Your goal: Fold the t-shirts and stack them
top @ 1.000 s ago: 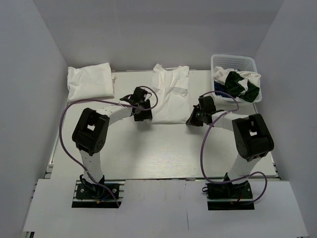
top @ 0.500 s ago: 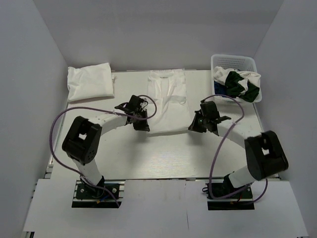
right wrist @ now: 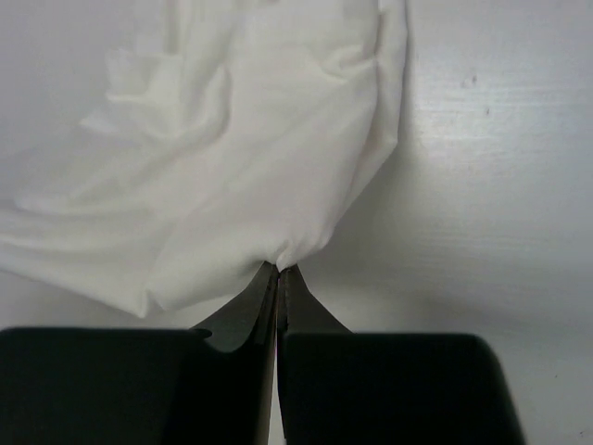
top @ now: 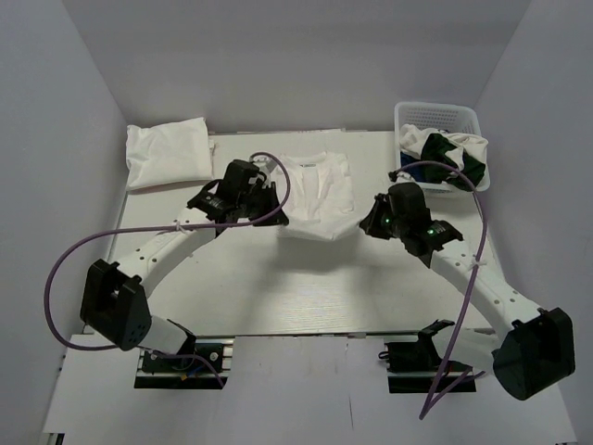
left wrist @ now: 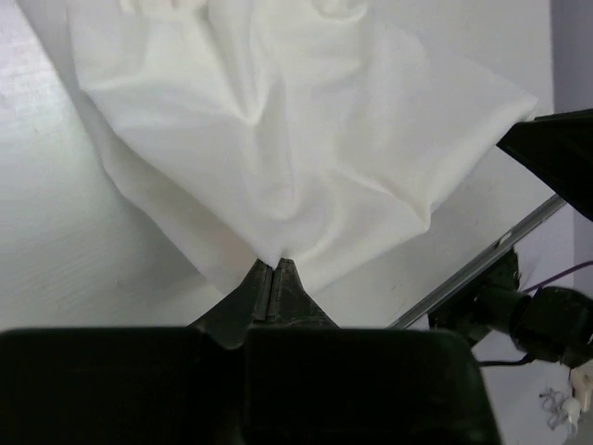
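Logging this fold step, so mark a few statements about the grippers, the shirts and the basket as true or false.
1. The left gripper is shut on the edge of the white t-shirt. True.
2. The right gripper hangs open over the basket. False: it is shut on the same white t-shirt, away from the basket.
3. A folded white pile lies at the far left. True.
4. The basket is empty. False: it holds crumpled green and white cloth.

No text, label or number is legible — anywhere.
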Tool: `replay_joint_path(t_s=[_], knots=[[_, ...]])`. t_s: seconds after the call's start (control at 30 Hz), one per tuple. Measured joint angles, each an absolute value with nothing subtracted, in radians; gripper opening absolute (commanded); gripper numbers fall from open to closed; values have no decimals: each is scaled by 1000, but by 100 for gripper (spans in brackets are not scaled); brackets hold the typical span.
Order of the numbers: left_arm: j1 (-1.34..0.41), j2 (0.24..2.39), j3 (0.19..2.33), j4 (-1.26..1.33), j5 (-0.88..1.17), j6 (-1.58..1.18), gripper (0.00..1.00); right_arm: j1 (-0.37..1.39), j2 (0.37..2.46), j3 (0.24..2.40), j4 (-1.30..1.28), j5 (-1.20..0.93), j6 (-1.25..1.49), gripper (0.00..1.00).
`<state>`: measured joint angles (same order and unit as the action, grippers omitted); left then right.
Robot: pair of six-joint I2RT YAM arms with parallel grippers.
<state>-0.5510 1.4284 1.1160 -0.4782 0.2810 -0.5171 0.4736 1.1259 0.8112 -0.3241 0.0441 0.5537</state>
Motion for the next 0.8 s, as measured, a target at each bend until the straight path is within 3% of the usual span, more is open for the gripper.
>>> replay_joint_path(t_s=[0.37, 0.8], knots=[[-527, 1622, 1500, -562, 72, -555, 0, 457, 1320, 1124, -316, 142, 562, 0], [-405, 2095, 2027, -681, 11, -546, 0, 360, 1670, 1499, -314, 126, 572, 0]])
